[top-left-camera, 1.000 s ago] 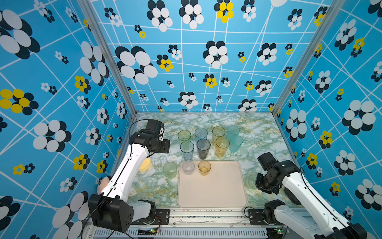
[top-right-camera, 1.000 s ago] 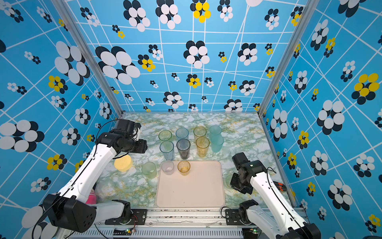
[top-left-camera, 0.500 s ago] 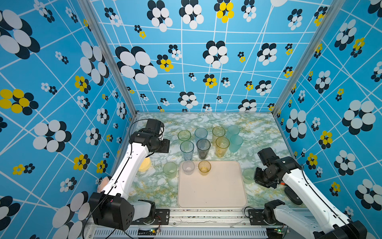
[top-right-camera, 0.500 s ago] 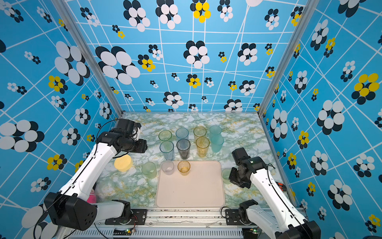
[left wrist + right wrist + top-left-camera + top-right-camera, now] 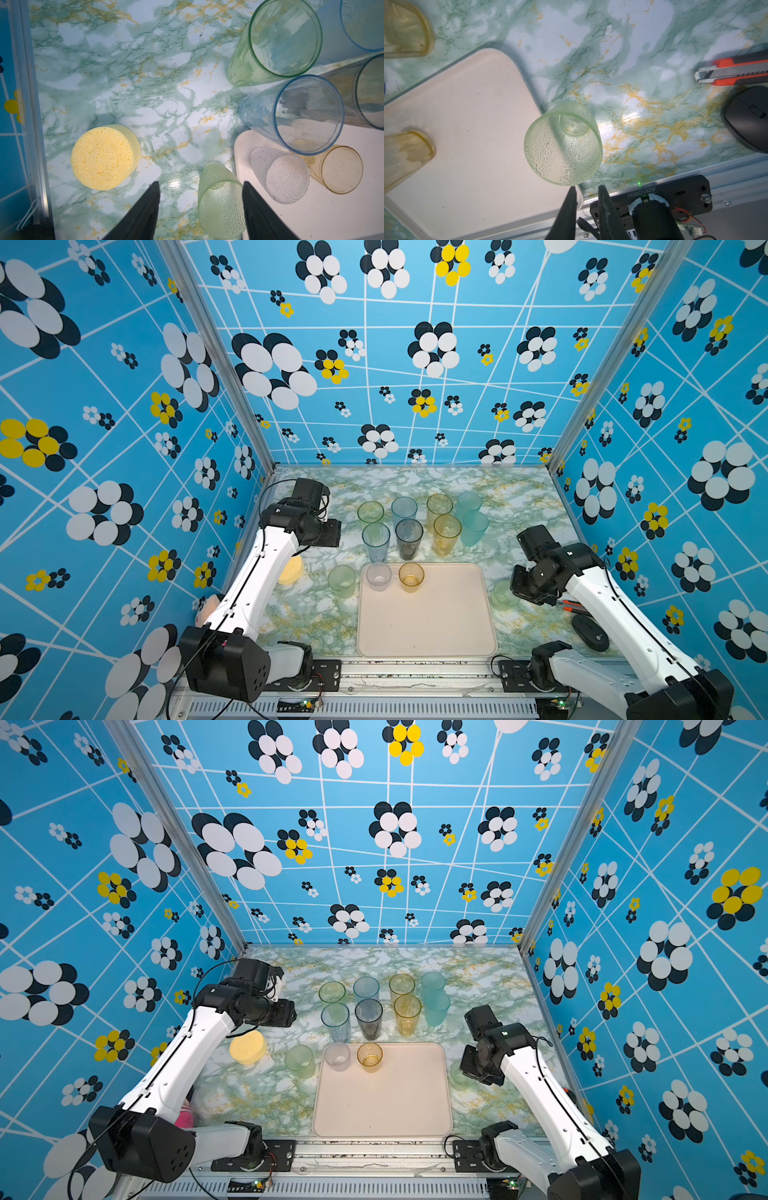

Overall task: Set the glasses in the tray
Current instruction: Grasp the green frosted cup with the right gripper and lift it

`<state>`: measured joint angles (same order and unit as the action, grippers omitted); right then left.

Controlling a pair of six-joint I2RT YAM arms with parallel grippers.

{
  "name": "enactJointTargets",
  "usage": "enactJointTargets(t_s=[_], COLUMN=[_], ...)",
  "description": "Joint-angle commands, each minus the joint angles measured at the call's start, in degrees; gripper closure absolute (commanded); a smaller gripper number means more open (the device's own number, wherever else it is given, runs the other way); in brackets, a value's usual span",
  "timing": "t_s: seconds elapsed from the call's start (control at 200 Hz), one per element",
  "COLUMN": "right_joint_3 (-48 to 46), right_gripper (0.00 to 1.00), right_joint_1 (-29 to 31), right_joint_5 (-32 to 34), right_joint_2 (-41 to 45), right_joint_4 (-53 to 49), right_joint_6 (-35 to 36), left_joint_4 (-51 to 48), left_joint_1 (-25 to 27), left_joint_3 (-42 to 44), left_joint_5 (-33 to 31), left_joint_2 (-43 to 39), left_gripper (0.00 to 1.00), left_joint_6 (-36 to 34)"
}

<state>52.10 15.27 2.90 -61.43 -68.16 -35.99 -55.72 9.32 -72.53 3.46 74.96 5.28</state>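
Note:
The cream-pink tray (image 5: 428, 622) holds a short clear glass (image 5: 379, 576) and a short amber glass (image 5: 411, 576) at its far edge. Several tall glasses (image 5: 409, 537) stand in two rows behind it. A short green glass (image 5: 341, 580) stands left of the tray. My left gripper (image 5: 332, 537) hangs open high above it, and the glass shows between the fingers (image 5: 200, 182), untouched. Another short green glass (image 5: 505, 595) stands right of the tray. My right gripper (image 5: 517, 597) is beside its rim, jaws a narrow gap apart (image 5: 586, 188) with nothing between them.
A yellow sponge disc (image 5: 291, 570) lies left of the green glass, partly under the left arm. An orange utility knife (image 5: 737, 70) and a black mouse (image 5: 590, 632) lie by the right wall. Patterned walls close in three sides.
The right gripper has moved back from the front edge, uncovering the green glass to the right of the tray. The left arm has stayed still.

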Motion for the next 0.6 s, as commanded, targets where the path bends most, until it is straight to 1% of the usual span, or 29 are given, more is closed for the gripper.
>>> enactJointTargets(t_s=[0.0, 0.275, 0.5, 0.595], right_joint_3=[-1.6, -5.5, -7.3, -7.6], right_gripper=[0.78, 0.78, 0.79, 0.8], right_joint_1=[-0.7, -2.9, -3.2, -3.2], right_joint_5=[0.7, -0.9, -1.6, -2.0], right_joint_2=[-0.9, -1.0, -2.4, -3.3], right_joint_4=[0.9, 4.4, 6.8, 7.7], right_joint_6=[0.5, 0.5, 0.9, 1.1], left_joint_4=[-1.0, -1.5, -1.4, -1.5], left_joint_1=[-0.4, -0.6, -0.8, -0.8], left_joint_3=[-1.3, -1.6, -1.9, -1.9], left_joint_5=[-0.2, -0.6, -0.4, -0.5], left_joint_2=[-0.4, -0.3, 0.1, 0.1], left_gripper=[0.36, 0.35, 0.35, 0.35], left_joint_6=[-0.4, -0.9, -1.0, -1.1])
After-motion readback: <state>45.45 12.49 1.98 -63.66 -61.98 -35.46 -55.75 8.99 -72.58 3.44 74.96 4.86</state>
